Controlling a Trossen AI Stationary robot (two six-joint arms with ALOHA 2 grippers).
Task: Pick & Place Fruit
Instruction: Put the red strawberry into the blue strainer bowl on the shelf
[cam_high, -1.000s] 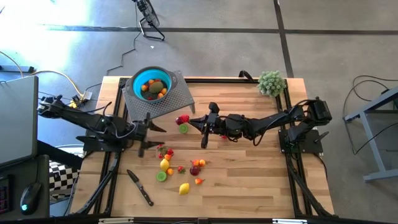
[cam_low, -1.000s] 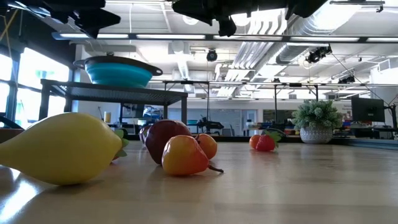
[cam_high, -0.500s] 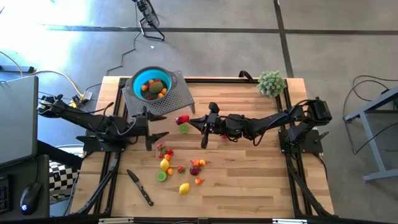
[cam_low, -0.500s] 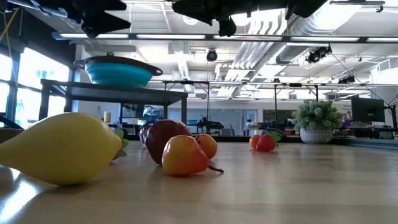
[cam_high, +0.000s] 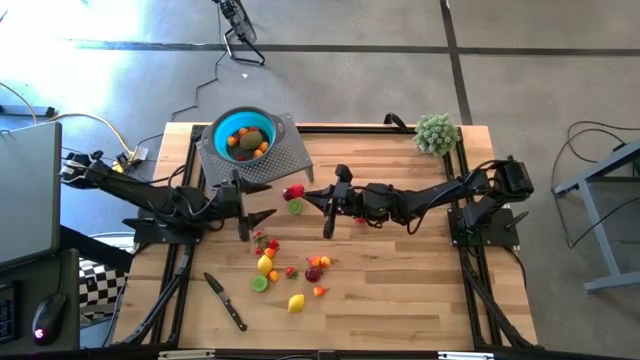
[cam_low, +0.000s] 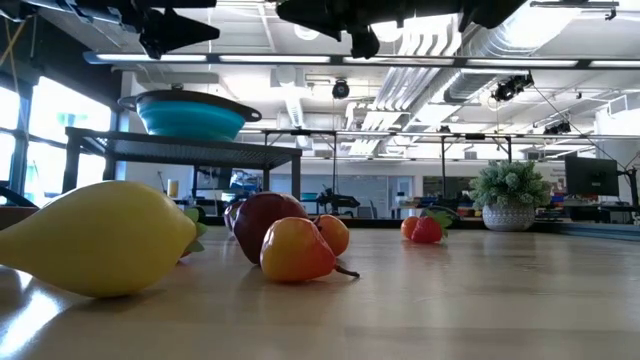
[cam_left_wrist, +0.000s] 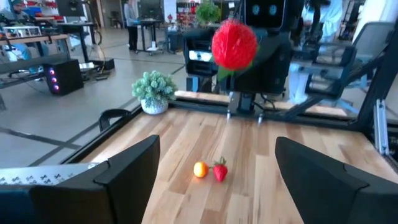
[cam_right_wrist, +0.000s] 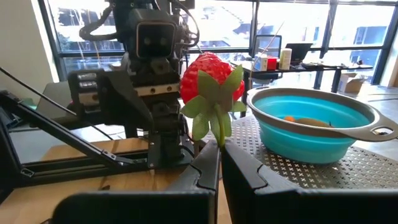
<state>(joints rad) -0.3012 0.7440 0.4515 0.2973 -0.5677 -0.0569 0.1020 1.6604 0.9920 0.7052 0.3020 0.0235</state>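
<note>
Fruit (cam_high: 288, 272) lies in a small bunch near the middle of the wooden table (cam_high: 400, 290), with lots of bare wood on the right half and a black-handled knife (cam_high: 225, 300) close to the front left edge. The right gripper (cam_high: 292, 193) is pinched tight on the green leaves of a red strawberry (cam_right_wrist: 211, 78) and holds it up in the air by the teal bowl (cam_high: 241, 136), which sits on a grey stand (cam_high: 275, 160) at the back edge with more fruit inside. The left gripper (cam_high: 243, 205) has its fingers spread wide with nothing in them, just left of the bunch, and from low down both arms are cut off at the top and a big yellow lemon (cam_low: 95, 238) hides most of the pile.
</note>
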